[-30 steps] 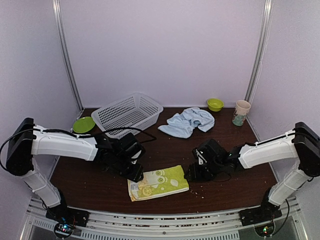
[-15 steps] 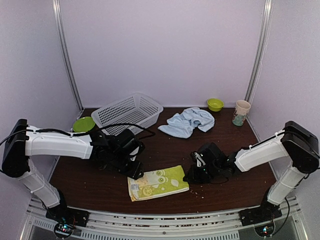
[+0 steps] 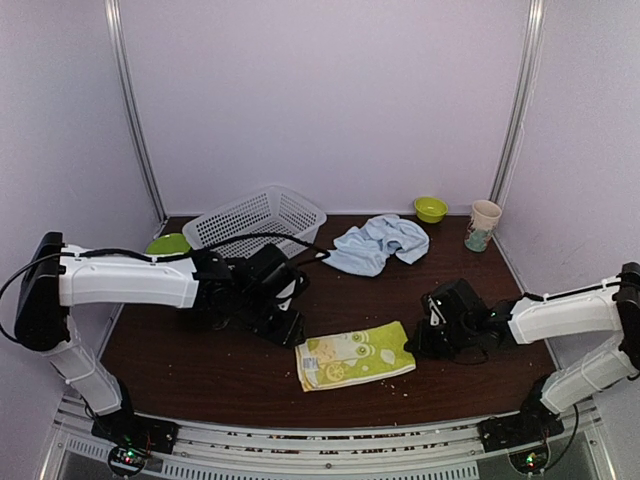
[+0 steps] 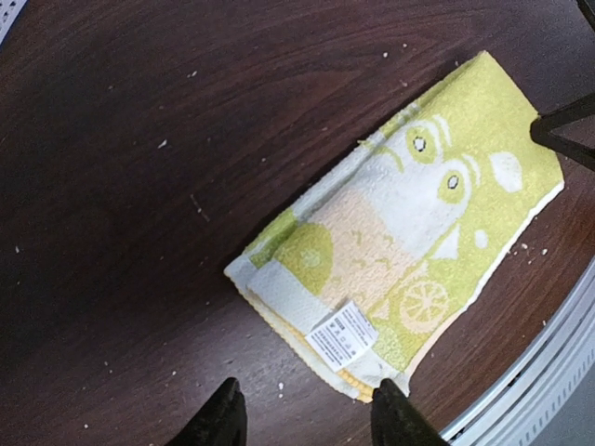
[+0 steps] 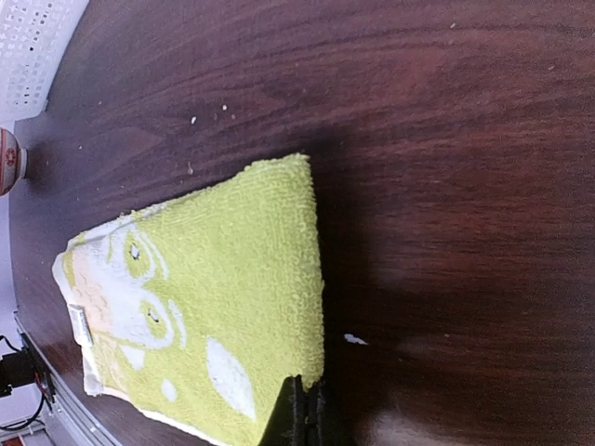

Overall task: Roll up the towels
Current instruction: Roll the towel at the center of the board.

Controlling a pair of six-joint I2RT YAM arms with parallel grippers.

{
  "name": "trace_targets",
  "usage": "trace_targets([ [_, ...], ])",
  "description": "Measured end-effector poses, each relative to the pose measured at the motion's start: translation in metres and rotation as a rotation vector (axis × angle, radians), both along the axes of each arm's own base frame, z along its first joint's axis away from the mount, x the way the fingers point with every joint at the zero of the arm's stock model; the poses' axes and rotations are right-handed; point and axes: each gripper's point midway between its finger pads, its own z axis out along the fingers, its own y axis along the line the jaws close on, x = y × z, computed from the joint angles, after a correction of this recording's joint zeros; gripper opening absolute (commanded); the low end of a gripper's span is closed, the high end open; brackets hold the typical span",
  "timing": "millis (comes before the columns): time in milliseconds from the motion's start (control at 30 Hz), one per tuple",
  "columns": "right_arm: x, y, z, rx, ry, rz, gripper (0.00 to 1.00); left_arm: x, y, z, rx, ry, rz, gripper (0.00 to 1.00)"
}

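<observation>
Near the table's (image 3: 190, 375) front edge: green towel (image 3: 355, 356), folded flat, right corner pinched in the closed right gripper (image 5: 303, 414). Left gripper (image 4: 307, 395) parted over the tagged end, empty. Blue towel (image 3: 375, 243) crumpled by the back edge. Risk: thin pinch slipping, layers unfolding.

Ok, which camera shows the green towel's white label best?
The left wrist view: the label faces the camera on the green towel. The right wrist view shows only a sliver at the far edge; overhead it's too small.
</observation>
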Motion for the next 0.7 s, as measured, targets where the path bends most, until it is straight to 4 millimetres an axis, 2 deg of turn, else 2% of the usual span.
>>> trace_targets([
  [167,0.004,-0.02,0.016,-0.113,-0.063,-0.002,0.0,0.003,-0.025,-0.001,-0.021,0.009,-0.035,0.45],
  [367,0.004,-0.033,0.014,-0.202,-0.065,0.007,0.0,0.005,-0.048,-0.013,-0.037,0.037,-0.067,0.43],
  [700,0.009,-0.022,0.029,-0.218,-0.083,0.038,0.0,0.002,-0.054,-0.045,-0.007,0.09,-0.081,0.33],
])
